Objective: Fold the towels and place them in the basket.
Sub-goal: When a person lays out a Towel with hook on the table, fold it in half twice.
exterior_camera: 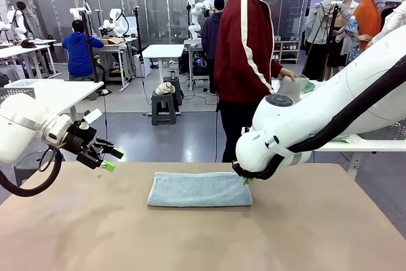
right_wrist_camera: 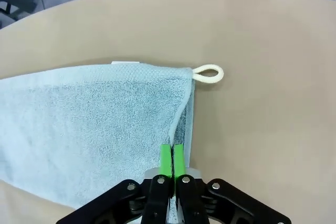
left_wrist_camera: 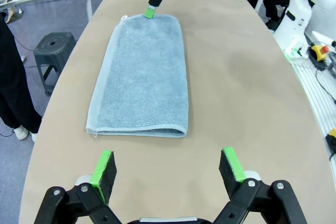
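Blue-grey towel [exterior_camera: 200, 190] lies folded into a long strip in the middle of the tan table [exterior_camera: 317, 239], its length running left to right in the front view. At the far left, the left gripper [exterior_camera: 114, 160] hovers above the table just off the towel's left end, clear of the cloth and pointing towards it. In the left wrist view, the left gripper [left_wrist_camera: 168, 165] has its green-padded fingers [left_wrist_camera: 103, 169] spread wide with nothing between them, and the towel [left_wrist_camera: 142, 77] stretches away from it, two layers showing at the near end. At the towel's right end the right gripper [exterior_camera: 245, 181] is down on the short edge, towards the far corner. In the right wrist view, the right gripper [right_wrist_camera: 172, 156] has its pads [right_wrist_camera: 166, 158] pressed together on the towel [right_wrist_camera: 94, 114], pinching the upper layer, which rises in a slight ridge towards the corner, where a pale loop [right_wrist_camera: 209, 74] lies on the table. Behind the table, right of the middle, a person [exterior_camera: 244, 49] in a dark red jacket stands
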{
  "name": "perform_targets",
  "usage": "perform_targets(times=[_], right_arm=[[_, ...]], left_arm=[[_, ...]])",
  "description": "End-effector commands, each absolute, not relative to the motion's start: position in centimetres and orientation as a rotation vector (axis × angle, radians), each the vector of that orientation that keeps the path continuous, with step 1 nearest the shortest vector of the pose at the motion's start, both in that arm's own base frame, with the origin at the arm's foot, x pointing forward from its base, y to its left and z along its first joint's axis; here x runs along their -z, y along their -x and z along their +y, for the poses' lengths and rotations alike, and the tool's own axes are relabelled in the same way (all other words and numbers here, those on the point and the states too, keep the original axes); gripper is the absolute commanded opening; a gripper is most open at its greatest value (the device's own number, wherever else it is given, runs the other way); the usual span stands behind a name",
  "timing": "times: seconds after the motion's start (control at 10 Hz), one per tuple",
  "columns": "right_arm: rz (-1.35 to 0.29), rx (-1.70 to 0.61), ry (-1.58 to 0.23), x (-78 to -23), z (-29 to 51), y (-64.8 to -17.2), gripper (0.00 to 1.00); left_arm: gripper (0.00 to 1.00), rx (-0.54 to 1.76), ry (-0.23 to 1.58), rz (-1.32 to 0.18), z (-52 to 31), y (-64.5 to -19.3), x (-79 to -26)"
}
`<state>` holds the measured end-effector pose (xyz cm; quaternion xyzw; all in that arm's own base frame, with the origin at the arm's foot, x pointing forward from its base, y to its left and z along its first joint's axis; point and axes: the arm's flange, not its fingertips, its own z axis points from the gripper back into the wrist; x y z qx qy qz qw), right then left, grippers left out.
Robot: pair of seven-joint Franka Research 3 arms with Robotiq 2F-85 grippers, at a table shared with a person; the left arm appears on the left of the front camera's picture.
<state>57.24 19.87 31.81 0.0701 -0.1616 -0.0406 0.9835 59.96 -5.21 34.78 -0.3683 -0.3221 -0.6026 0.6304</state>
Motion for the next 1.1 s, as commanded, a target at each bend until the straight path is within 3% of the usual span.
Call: perform_targets(times=[0.0,0.3,0.4,1.0], right_arm=[[-0.335,0.128,-0.107,-31.4,20.6,-56.9,0.00],[-0.321,0.138,-0.091,-30.8,20.4,-57.4,0.00],[-0.302,0.146,-0.080,-30.3,20.4,-57.7,0.21],[-0.270,0.140,-0.042,-28.6,21.1,-58.3,0.21]], left_arm=[[1.00,1.384,0.845,-0.735,-5.1,-60.0,-34.7],[1.00,1.384,0.845,-0.735,-5.1,-60.0,-34.7],[1.00,1.384,0.845,-0.735,-5.1,-60.0,-34.7],[1.00,1.384,0.845,-0.735,-5.1,-60.0,-34.7]])
